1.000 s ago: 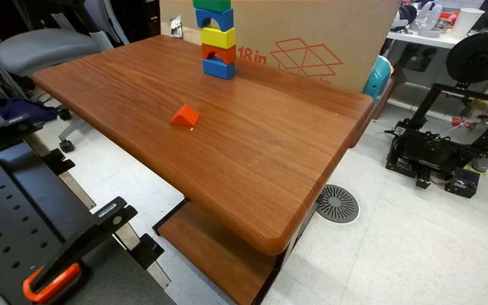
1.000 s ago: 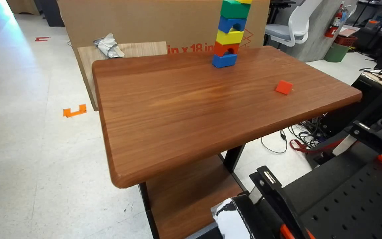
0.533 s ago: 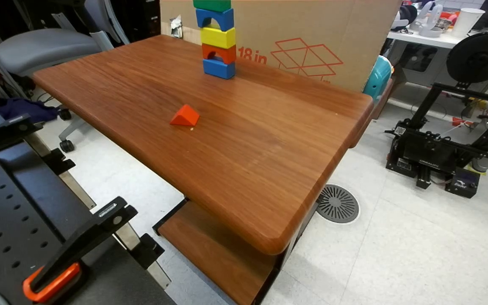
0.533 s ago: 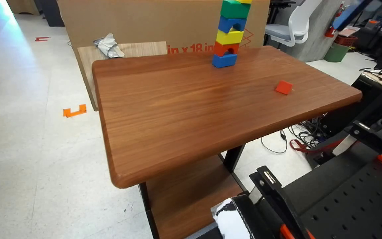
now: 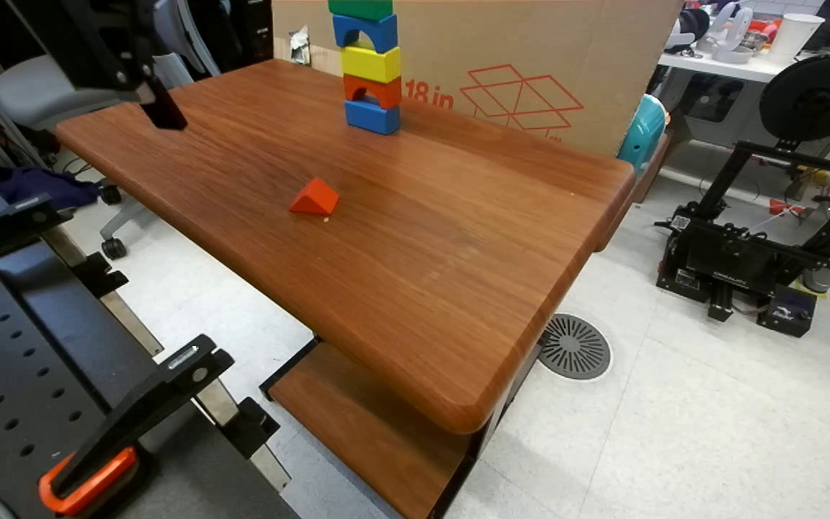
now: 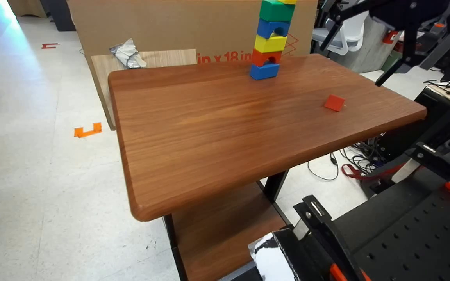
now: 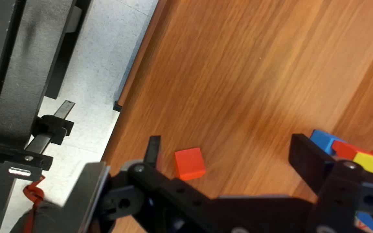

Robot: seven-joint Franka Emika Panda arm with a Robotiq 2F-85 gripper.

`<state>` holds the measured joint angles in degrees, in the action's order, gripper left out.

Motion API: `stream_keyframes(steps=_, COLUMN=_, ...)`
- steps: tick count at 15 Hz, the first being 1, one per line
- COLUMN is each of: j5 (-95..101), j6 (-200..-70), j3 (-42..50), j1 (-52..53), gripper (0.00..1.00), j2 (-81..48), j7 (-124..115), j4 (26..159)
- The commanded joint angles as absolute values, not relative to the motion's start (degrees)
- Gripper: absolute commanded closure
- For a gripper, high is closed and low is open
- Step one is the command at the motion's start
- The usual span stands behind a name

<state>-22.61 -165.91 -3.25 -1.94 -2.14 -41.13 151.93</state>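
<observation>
My gripper [image 7: 226, 142] is open and empty, its two black fingers wide apart. In an exterior view it hangs above the table's far right part [image 6: 350, 66]; in another its dark body shows at the upper left. The nearest thing is a red-orange triangular block [image 7: 189, 163], lying on the wooden table [image 7: 238, 81]. In the wrist view it appears between the fingers, nearer the left one, untouched. It also shows in both exterior views [image 5: 314, 197] [image 6: 334, 102]. A tower of coloured blocks [image 5: 372, 65] [image 6: 268, 43] stands upright; its top is cut off. The right finger partly hides it in the wrist view.
A large cardboard box [image 5: 530, 58] stands behind the table and the tower. A black perforated platform [image 5: 19, 375] with black clamps [image 5: 141, 411] lies along the table's near side, across a gap of floor. A grey chair [image 5: 76, 79] is beyond the table's far end.
The gripper has come into both exterior views and lowered over the table. Half a second ago only a blurred blue part showed at the upper right. The blocks have not moved.
</observation>
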Motion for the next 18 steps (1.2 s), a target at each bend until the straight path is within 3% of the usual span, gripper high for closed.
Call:
stream_keyframes(steps=1, j5=-21.6, j6=-167.4, j3=-0.1, j1=-1.6, gripper=0.0, j2=-8.4, j7=-44.5, j4=147.4)
stream_keyframes(steps=18, j5=-18.4, j6=-166.1, j3=8.0, j1=2.5, gripper=0.0, j2=-21.5, j7=-48.9, j4=138.9)
